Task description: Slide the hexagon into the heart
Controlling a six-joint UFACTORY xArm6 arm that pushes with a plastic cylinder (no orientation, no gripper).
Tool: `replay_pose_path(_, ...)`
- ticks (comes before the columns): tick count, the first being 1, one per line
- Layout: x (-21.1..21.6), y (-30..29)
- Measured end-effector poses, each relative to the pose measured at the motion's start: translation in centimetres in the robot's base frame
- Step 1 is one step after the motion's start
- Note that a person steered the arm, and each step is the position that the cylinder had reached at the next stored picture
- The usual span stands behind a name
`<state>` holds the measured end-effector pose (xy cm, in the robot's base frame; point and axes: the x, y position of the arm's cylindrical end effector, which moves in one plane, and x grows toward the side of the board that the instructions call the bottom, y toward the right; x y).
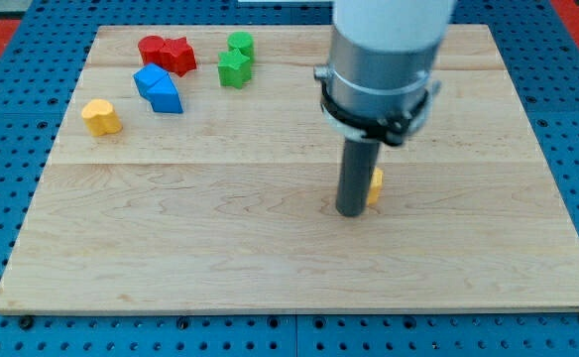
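A yellow block [375,185] sits right of centre on the wooden board, mostly hidden behind my rod, so its shape cannot be made out. My tip [350,211] rests on the board just left of and touching or nearly touching that block. A yellow heart-shaped block [101,116] lies far off at the view's left.
At the view's top left lie a red cylinder [152,50] and a red star [178,56] touching, a pair of blue blocks [159,88], and a green cylinder [240,45] above a green star [233,68]. The wooden board [270,248] sits on blue pegboard.
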<state>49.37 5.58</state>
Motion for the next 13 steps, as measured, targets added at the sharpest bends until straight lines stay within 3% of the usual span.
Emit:
replay_pose_path(1, 1.3, 2.7)
replay_pose_path(2, 1.0, 9.0)
replay_pose_path(3, -1.4, 6.2)
replay_pose_path(5, -6.3, -9.6)
replay_pose_path(6, -5.3, -7.2)
replay_pose_path(7, -3.6, -11.2)
replay_pose_path(8, -5.0, -18.1)
replay_pose_path(9, -5.6, -21.0)
replay_pose_path(10, -1.4, -20.7)
replay_pose_path(13, -6.6, -25.4)
